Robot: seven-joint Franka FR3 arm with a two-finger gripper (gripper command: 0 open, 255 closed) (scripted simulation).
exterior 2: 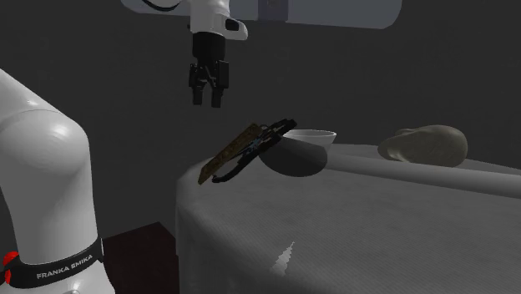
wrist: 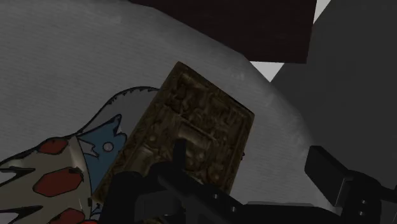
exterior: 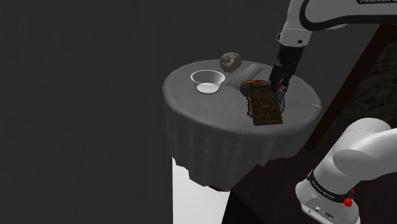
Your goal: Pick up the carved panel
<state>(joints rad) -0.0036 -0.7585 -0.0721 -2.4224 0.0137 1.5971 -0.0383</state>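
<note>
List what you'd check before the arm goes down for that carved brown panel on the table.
1. Gripper above the carved panel and not touching it: ok.
2. Fingers apart, nothing held between them: ok.
3. Panel lying flat: not ok. The second exterior view shows it tilted, with one end raised.
4. White bowl out of the way of the panel: ok.
5. Blue, white and red object beside the panel, free of it: cannot tell.
6. Opening wide enough to span the panel: cannot tell.
</note>
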